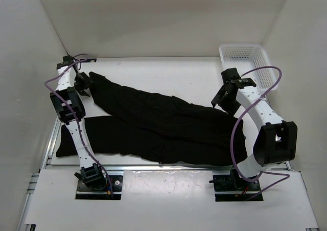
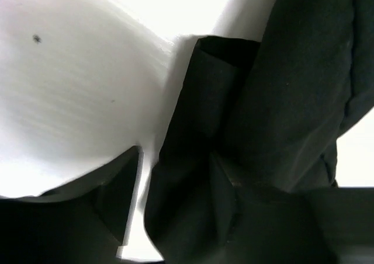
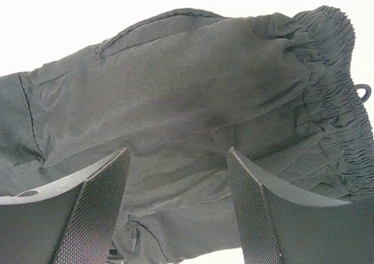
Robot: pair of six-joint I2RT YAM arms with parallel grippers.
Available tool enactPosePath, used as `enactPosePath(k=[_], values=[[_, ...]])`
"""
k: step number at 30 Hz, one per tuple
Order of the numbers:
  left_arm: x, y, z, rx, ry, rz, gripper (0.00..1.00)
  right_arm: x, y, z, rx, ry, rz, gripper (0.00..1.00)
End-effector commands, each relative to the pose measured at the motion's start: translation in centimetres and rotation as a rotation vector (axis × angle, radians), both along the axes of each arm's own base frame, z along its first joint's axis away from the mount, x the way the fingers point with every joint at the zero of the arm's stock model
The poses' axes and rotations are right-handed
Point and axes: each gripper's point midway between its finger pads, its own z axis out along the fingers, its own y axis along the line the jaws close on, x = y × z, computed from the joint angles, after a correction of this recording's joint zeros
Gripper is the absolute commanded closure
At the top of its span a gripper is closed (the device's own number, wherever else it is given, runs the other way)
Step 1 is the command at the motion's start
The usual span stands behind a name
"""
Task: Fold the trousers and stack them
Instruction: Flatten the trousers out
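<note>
right gripper [image 3: 178,153] jaws wide apart, holding nothing, arm bent over the waistband [image 3: 333,100]. left gripper [image 1: 84,87] sits at a leg cuff [image 2: 216,59], jaws not gripping yet. trousers [image 1: 163,123] sprawled across table [image 1: 168,70].

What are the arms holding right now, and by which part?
The right fingers are open over the waistband of the trousers, holding nothing. The left fingers straddle one leg's hem; they do not clamp it yet.

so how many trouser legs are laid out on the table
2. The far leg runs back to the left, its hem at the left gripper; the near leg lies along the front edge of the table. None seems hidden.
</note>
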Motion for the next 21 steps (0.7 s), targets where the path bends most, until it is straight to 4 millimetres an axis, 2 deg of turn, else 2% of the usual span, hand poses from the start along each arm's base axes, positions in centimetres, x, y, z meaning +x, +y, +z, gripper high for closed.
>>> enactPosePath(k=[1,2,5,7,8,10,11,12,13,14,15,16,18,19,20,21], values=[[0.8,0.4,0.9,0.023,-0.027,0.001,0.42,1.2,0.0,1.5,0.007,-0.039,-0.003,0.27],[0.7,0.9,0.8,0.048,-0.018,0.019,0.58,1.2,0.0,1.5,0.007,-0.039,-0.003,0.27],[1.1,1.5,1.7,0.080,-0.032,0.019,0.88,1.5,0.1,1.5,0.007,-0.041,-0.003,0.27],[0.8,2.1,2.6,0.118,-0.025,0.020,0.90,1.5,0.1,1.5,0.007,-0.041,-0.003,0.27],[0.4,2.4,4.4,0.143,-0.036,0.028,0.90,1.3,0.1,1.5,0.006,-0.032,-0.003,0.27],[-1.2,3.8,5.6,0.229,0.007,0.080,0.90,1.3,0.1,1.5,0.009,-0.032,-0.012,0.27],[-2.1,4.4,7.8,0.251,-0.010,0.101,0.90,1.3,0.1,1.5,0.009,-0.033,-0.012,0.27],[-2.8,4.3,8.3,0.255,-0.007,0.118,0.90,1.3,-0.1,1.5,0.000,-0.034,-0.015,0.27],[-4.6,5.1,7.7,0.241,0.033,0.149,0.90,1.3,-0.1,1.5,0.000,-0.034,-0.015,0.27],[-5.6,5.1,9.2,0.240,0.022,0.173,0.90,1.3,-0.1,1.5,0.000,-0.034,-0.015,0.27],[-6.7,5.3,9.3,0.245,0.039,0.194,0.90,1.3,-0.1,1.5,0.000,-0.034,-0.015,0.27],[-8.2,5.3,8.2,0.234,0.080,0.200,0.90,1.3,-0.1,1.5,0.000,-0.034,-0.015,0.27],[-9.4,5.2,9.0,0.234,0.080,0.209,0.72,1.1,-0.1,1.2,-0.002,-0.025,-0.015,0.27],[-10.1,5.3,9.0,0.245,0.098,0.212,0.60,1.2,-0.4,1.2,-0.002,-0.025,-0.024,0.27],[-10.3,5.4,8.7,0.250,0.110,0.213,0.45,1.2,-0.4,1.2,-0.002,-0.025,-0.024,0.27],[-10.3,5.4,9.4,0.255,0.096,0.215,0.18,0.9,-0.5,0.9,-0.007,-0.014,-0.014,0.27]])
